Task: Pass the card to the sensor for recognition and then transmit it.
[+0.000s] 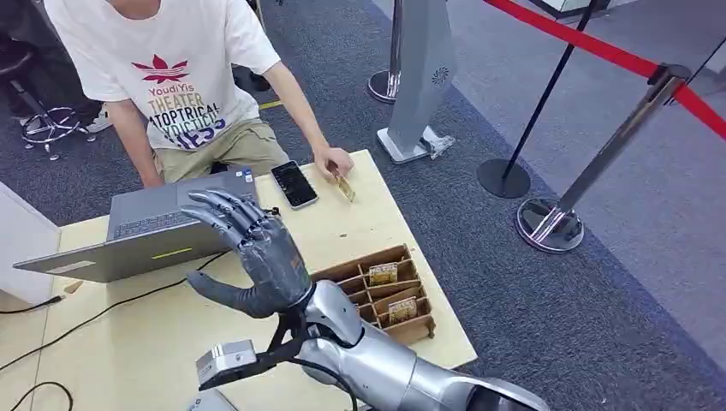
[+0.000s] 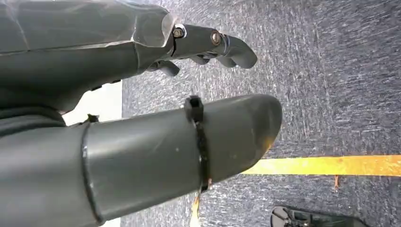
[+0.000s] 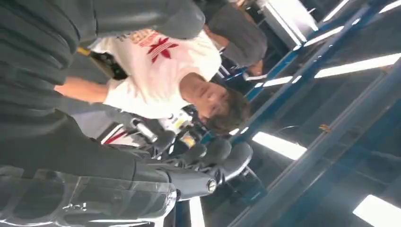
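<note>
My right hand (image 1: pixel 254 250) is raised above the table (image 1: pixel 342 235) with its fingers spread and nothing in it, just in front of the laptop (image 1: pixel 158 227). A person in a white shirt (image 1: pixel 175 77) sits behind the table and presses a small yellow card (image 1: pixel 345 187) to its far edge. A black phone (image 1: pixel 294 184) lies flat beside that card. Two more cards (image 1: pixel 383 273) stand in a wooden slotted box (image 1: pixel 411 330) near my forearm. The right wrist view shows my right hand's dark fingers (image 3: pixel 208 156) apart. My left hand (image 2: pixel 142 118) hangs over grey carpet, holding nothing.
A black cable (image 1: pixel 103 310) runs across the table's near left part. Right of the table stand a grey floor unit (image 1: pixel 419 77) and stanchion posts (image 1: pixel 561 210) with a red belt (image 1: pixel 599 47). A yellow floor line (image 2: pixel 331 165) crosses the carpet below my left hand.
</note>
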Motion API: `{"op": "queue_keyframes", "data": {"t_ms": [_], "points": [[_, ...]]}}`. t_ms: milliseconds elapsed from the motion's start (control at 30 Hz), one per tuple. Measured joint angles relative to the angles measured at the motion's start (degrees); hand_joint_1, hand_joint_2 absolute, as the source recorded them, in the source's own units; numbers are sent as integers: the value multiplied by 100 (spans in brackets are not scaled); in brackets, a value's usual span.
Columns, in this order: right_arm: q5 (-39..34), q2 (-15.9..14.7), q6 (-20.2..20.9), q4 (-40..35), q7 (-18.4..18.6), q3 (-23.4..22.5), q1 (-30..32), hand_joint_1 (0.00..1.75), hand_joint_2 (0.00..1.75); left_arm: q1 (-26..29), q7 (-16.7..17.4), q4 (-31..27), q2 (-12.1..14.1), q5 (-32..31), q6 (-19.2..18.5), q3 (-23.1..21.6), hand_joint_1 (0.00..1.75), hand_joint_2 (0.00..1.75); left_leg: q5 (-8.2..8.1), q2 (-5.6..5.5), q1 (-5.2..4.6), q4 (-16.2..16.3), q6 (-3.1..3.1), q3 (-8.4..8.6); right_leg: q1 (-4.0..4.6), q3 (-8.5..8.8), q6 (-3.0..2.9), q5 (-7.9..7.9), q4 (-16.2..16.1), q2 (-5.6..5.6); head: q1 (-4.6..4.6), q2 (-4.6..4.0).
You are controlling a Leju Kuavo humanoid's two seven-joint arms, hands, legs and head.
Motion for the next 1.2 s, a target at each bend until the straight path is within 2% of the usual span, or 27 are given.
{"op": "queue_keyframes", "data": {"t_ms": [67,100,167,233,267,300,467,567,767,1067,1200], "points": [[240,-140,0,-125,66,-98,174,98,175,2,0,0,0,33,-2,42,0,0,0,-5,0,0,0,-1,1,2,0,0,0,-7,7,0],[308,-209,0,-170,102,-139,258,96,175,16,0,0,0,52,-2,74,0,0,0,-4,0,0,0,-2,1,2,0,0,0,-5,4,0],[457,-332,0,-238,179,-234,397,112,175,26,-2,0,0,59,-2,127,0,0,0,-3,0,0,0,-1,1,1,0,0,0,-4,4,0],[568,-437,0,-297,240,-302,517,113,175,28,-2,0,0,63,-2,140,0,0,0,-3,0,0,0,-1,1,1,0,0,0,-4,4,0],[679,-500,0,-332,301,-343,572,94,175,30,-2,0,0,59,0,144,0,0,0,-3,0,0,0,0,1,2,0,0,0,-4,2,0],[774,-560,0,-361,352,-374,623,87,175,32,-2,0,0,54,2,149,0,0,0,-4,0,0,0,0,1,2,0,0,0,-5,4,0],[1121,-890,0,-485,522,-562,913,82,175,39,0,0,-2,-37,4,151,0,0,0,-4,0,0,0,-1,0,2,0,0,0,-5,4,0],[1340,-1088,-2,-592,682,-660,1119,70,175,38,9,0,0,-83,0,151,0,0,-1,-4,-1,0,1,-1,-1,2,0,0,-1,-5,2,0],[1538,-1481,-2,-797,976,-778,1474,63,175,40,44,0,-2,-122,-20,175,0,0,-2,-4,-2,0,1,-1,-1,2,0,0,-2,-5,2,0],[1713,-1980,-2,-1084,1285,-784,1788,68,175,39,59,0,-33,-232,-39,278,0,0,-2,-3,-2,1,1,-1,0,2,0,0,-2,-4,2,0],[1739,-2111,-2,-1187,1322,-784,1884,80,175,37,61,0,-33,-251,-39,282,0,0,-2,-3,-2,0,1,-1,0,2,0,0,-2,-4,4,0]]}}
